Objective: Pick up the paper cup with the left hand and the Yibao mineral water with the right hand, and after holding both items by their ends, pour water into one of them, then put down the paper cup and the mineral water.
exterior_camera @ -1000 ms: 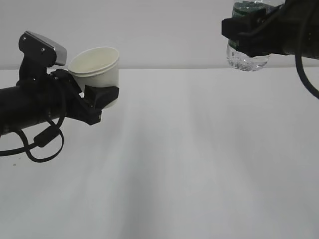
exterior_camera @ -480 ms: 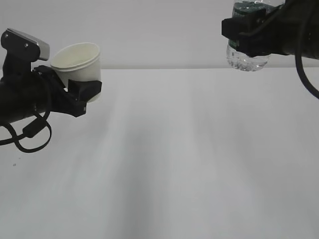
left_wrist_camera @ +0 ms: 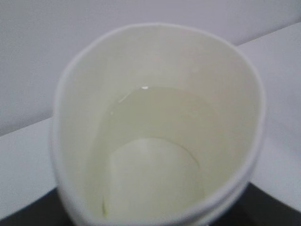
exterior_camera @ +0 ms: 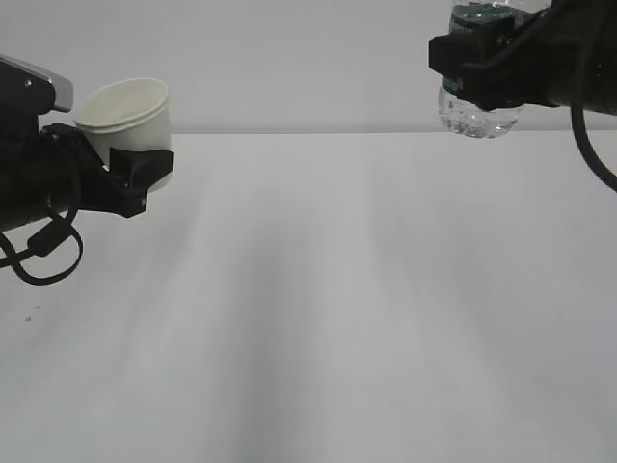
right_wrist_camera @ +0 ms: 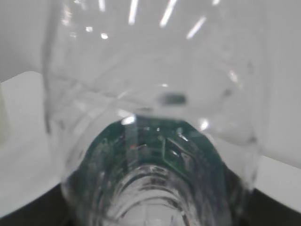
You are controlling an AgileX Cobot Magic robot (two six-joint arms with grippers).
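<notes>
left hand (exterior_camera: 130, 174) drawn back leftward — paper cup (exterior_camera: 125, 121) carried along, at the same height

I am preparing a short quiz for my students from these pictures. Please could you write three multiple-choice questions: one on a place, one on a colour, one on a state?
1. Where is the paper cup?
A. standing on the table
B. held above the table, at the left of the exterior view
C. under the bottle

2. What colour is the label of the Yibao mineral water?
A. red
B. yellow
C. dark green

3. What is in the cup?
A. nothing
B. some clear liquid
C. a bottle cap

Key:
1 B, the left hand grips it clear of the table.
2 C, green shows above the right hand and through the plastic.
3 B, the left wrist view shows liquid at the bottom.
</notes>
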